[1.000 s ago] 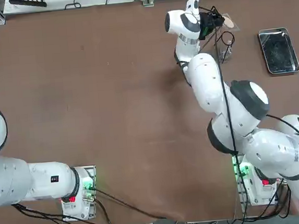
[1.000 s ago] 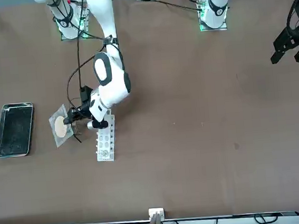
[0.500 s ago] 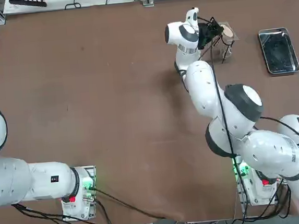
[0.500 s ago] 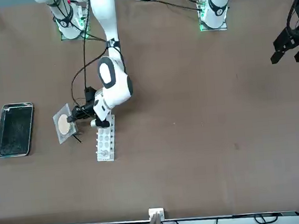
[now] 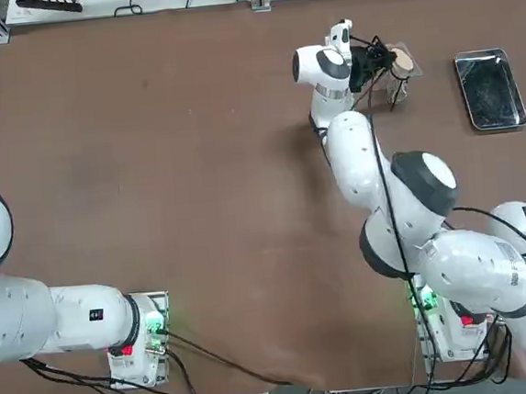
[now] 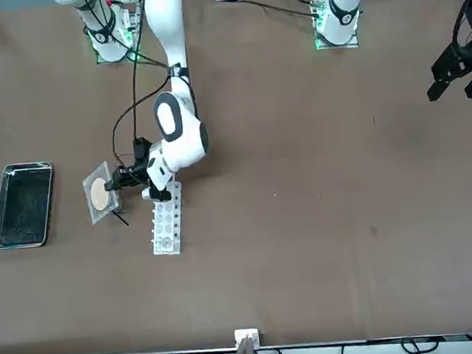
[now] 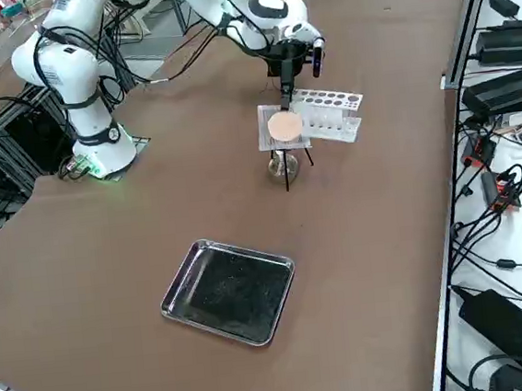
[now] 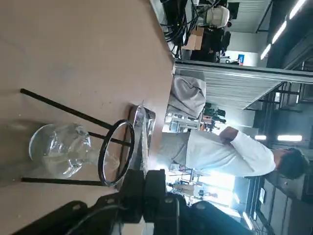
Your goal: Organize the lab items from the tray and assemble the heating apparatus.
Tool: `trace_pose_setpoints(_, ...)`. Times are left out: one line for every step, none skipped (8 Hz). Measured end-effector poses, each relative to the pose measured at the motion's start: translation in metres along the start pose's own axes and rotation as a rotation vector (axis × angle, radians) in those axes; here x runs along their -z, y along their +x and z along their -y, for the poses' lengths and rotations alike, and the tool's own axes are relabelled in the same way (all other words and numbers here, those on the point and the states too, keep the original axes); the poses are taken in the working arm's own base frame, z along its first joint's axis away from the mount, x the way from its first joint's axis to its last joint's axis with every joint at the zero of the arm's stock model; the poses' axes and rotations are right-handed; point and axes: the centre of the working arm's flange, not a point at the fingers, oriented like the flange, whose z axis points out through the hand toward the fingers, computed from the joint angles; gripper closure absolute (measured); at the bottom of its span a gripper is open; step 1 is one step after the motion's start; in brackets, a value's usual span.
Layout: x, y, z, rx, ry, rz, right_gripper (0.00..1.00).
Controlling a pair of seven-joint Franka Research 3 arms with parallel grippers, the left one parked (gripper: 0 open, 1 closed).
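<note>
Nearly done: my right gripper, fingers pinched shut on the mesh with its tan disc, holds it over the wire stand and burner, beside the rack; the tray looks emptied, probably.

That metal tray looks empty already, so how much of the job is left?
Yes, the tray is empty. The glass burner sits under the black wire stand. The right claw, shut, holds the mesh with its tan disc over the stand. Left: let go. I see no tube in the rack.
</note>
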Motion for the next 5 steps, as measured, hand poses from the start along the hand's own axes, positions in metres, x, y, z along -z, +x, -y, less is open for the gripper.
trace_pose_setpoints(-0.0018,-0.0005,0.0017,-0.003,-0.006,0.003,0.98)
trace_pose_setpoints(-0.0029,-0.0010,0.0031,-0.010,-0.009,0.004,0.98)
trace_pose_setpoints(-0.0033,-0.0017,0.0053,-0.018,-0.010,0.005,0.98)
trace_pose_setpoints(-0.0038,-0.0025,0.0081,-0.019,-0.010,0.006,0.98)
trace_pose_setpoints(-0.0046,-0.0029,0.0099,-0.018,-0.013,0.007,0.97)
